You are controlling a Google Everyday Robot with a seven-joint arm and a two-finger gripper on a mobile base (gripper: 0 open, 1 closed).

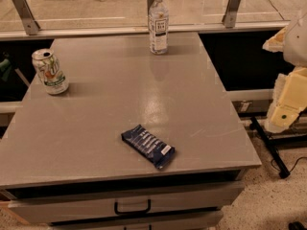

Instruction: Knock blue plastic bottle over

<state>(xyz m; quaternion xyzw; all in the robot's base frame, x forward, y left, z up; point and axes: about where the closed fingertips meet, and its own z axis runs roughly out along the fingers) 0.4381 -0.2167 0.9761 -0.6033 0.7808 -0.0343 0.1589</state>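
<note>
The blue plastic bottle (158,24) is slim and clear, with a white cap and a white label with dark print. It stands upright at the far edge of the grey table (115,114), near the middle. My gripper (287,99) is cream-coloured and sits at the right edge of the view. It is off the table's right side, well away from the bottle and touching nothing.
A white-green drink can (50,72) stands upright at the table's left edge. A flat dark blue snack wrapper (148,146) lies near the front. A drawer handle (132,208) shows below the tabletop. A glass railing with metal posts (232,6) runs behind the table.
</note>
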